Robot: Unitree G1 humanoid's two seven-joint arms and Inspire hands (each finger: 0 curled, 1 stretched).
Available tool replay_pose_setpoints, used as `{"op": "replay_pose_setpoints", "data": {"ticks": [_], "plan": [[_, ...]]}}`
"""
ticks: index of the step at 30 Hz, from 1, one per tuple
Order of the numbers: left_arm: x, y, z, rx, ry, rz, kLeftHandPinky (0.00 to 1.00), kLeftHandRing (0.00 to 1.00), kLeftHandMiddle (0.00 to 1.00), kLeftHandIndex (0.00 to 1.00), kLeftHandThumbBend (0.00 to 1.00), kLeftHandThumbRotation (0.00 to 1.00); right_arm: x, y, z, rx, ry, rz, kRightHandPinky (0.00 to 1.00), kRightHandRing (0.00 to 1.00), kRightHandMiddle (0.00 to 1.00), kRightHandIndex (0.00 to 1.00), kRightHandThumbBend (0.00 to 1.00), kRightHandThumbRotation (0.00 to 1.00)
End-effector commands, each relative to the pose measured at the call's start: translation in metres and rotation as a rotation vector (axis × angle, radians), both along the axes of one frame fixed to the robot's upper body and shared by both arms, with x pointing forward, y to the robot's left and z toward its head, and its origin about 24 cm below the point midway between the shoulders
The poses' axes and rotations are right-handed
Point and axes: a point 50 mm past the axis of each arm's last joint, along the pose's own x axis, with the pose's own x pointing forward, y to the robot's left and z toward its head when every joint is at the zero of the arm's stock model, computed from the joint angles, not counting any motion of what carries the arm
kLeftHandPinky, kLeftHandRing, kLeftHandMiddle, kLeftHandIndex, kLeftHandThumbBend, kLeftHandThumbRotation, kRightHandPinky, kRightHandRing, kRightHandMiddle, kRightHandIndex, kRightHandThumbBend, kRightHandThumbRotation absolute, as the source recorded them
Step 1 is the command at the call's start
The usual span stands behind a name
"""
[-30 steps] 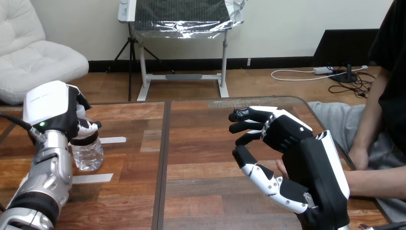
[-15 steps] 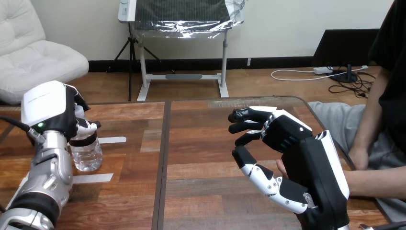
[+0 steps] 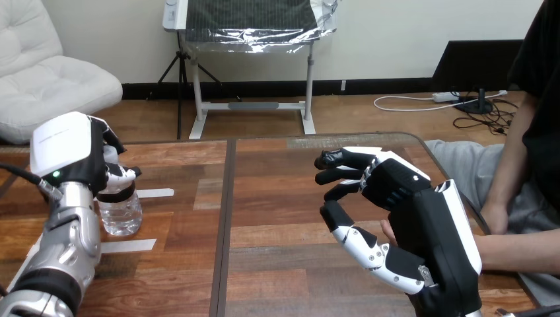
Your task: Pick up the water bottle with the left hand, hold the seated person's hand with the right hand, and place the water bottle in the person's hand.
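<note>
A clear water bottle (image 3: pixel 121 215) stands near the table's left edge. My left hand (image 3: pixel 69 150) is shut on it, with fingers curled round its upper part. My right hand (image 3: pixel 422 224) hovers over the table's right side, open, with its fingers loosely bent and pointing left and the thumb stretched out below them. The person's forearm (image 3: pixel 518 254) comes in from the right and runs behind my right hand. A small part of the person's hand (image 3: pixel 386 231) peeks out beside my thumb's base. I cannot tell if the two touch.
Two white tape strips (image 3: pixel 156 193) (image 3: pixel 129 246) lie on the wooden table (image 3: pixel 277 198) beside the bottle. A dark seam (image 3: pixel 224 224) runs down the tabletop between my hands. The person's other hand (image 3: pixel 495 218) rests off the table at the right.
My left hand has edged slightly to the left with the bottle. The right hand and the person's arm have not moved.
</note>
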Motion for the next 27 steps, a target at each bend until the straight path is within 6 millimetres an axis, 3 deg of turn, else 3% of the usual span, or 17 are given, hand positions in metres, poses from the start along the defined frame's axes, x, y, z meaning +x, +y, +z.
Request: {"op": "replay_pose_setpoints", "data": {"ticks": [1, 20, 27], "plan": [[-0.003, -0.014, -0.01, -0.058, 0.005, -0.043, 0.27, 0.37, 0.46, 0.41, 0.73, 0.0, 0.007, 0.003, 0.017, 0.015, -0.087, 0.008, 0.51, 0.63, 0.68, 0.64, 0.46, 0.0], [-0.018, -0.038, -0.02, -0.292, -0.058, -0.123, 0.35, 0.45, 0.53, 0.48, 0.66, 0.0, 0.008, 0.003, 0.017, 0.011, -0.094, 0.004, 0.5, 0.62, 0.68, 0.64, 0.47, 0.0], [-0.021, -0.041, -0.021, -0.304, -0.042, -0.162, 0.42, 0.5, 0.59, 0.57, 0.64, 0.0, 0.008, 0.004, 0.017, 0.013, -0.095, 0.008, 0.5, 0.62, 0.68, 0.64, 0.47, 0.0]]}}
